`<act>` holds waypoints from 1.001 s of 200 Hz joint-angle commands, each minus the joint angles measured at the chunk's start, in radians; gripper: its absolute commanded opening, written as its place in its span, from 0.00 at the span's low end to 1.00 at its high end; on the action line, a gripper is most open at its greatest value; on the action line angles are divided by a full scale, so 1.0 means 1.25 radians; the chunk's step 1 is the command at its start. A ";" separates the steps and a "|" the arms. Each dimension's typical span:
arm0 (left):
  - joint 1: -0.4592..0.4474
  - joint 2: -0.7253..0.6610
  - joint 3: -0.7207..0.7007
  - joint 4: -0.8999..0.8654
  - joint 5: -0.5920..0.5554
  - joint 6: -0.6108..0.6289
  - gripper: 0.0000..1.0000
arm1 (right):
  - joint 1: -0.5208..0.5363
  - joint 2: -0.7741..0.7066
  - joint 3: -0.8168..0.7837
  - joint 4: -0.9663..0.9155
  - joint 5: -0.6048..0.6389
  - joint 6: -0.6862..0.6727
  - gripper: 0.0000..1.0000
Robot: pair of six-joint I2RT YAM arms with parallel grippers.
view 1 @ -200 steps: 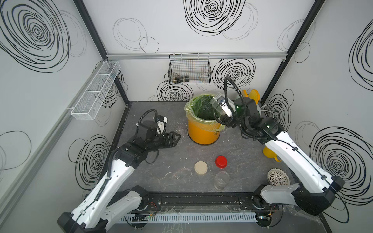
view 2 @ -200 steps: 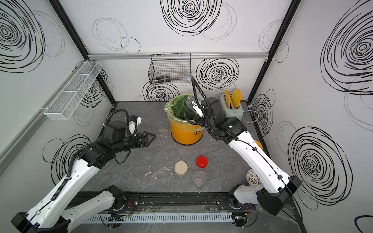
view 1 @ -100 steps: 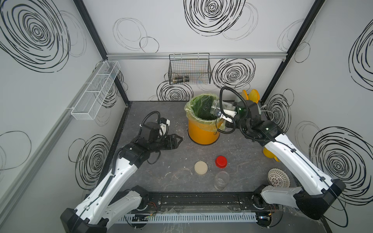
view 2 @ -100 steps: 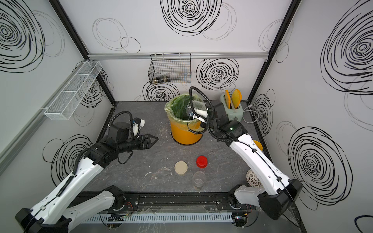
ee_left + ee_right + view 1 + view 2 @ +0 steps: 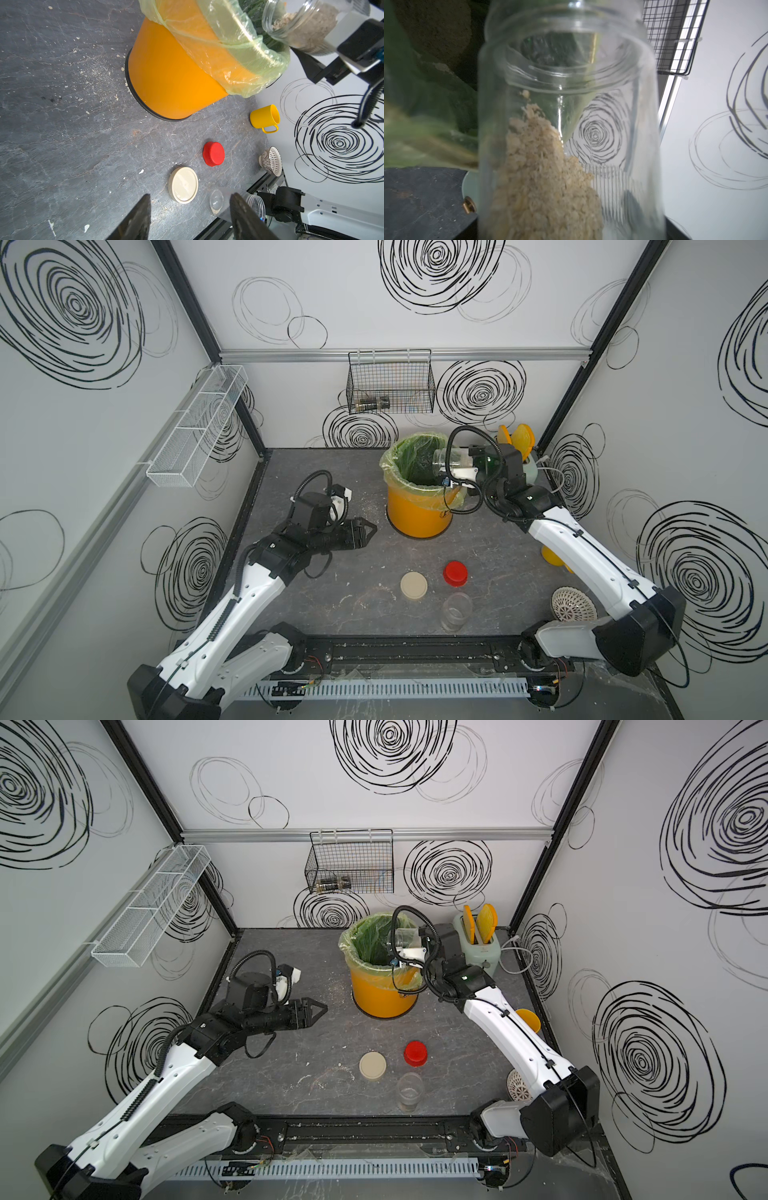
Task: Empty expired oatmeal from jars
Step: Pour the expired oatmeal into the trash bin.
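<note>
Top views both show the grey worktop (image 5: 332, 572) with the yellow bin (image 5: 417, 514), lined in green, standing at the far middle. A pale toaster (image 5: 478, 952) sits at the far right, just behind the right arm.

The right pincer (image 5: 458, 467) is clamped on the tipped jar (image 5: 444, 459), which lies about level above the right side of the bin's rim, its open mouth pointing left over the liner. The left pincer (image 5: 365, 532) hangs high over the worktop to the left of the bin, well apart from it. In the left wrist view its fingers (image 5: 141, 216) stand spread with nothing between them.

The empty jar (image 5: 456, 612) stands upright and uncapped at the near edge, right of centre. Just beyond it lie the beige lid (image 5: 414, 585) and, to that lid's right, the red cap (image 5: 455, 573), both flat on the worktop and apart from each other. A patterned bowl (image 5: 573, 605) and a yellow cup (image 5: 265, 119) sit on the right side.

The oatmeal (image 5: 542, 187) is heaped along the lower wall of the tipped jar and thins out toward its neck. Loose flakes (image 5: 93, 70) are scattered on the worktop beside the bin's base.
</note>
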 commanded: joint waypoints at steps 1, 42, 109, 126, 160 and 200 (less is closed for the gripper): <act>0.008 0.006 -0.010 0.039 0.017 0.014 0.64 | -0.015 -0.026 0.012 0.183 -0.032 -0.117 0.45; 0.014 0.018 -0.017 0.037 0.019 0.023 0.64 | -0.050 -0.040 -0.001 0.221 -0.097 -0.258 0.44; 0.019 0.052 -0.006 0.037 0.018 0.023 0.63 | -0.077 0.006 0.063 0.205 -0.165 -0.348 0.47; 0.020 0.063 -0.008 0.042 0.024 0.023 0.63 | -0.077 0.006 0.045 0.230 -0.181 -0.410 0.46; 0.021 0.084 -0.014 0.043 0.031 0.032 0.63 | -0.074 0.017 0.015 0.278 -0.186 -0.534 0.45; 0.023 0.097 -0.018 0.031 0.031 0.040 0.63 | -0.062 0.040 0.004 0.327 -0.196 -0.657 0.45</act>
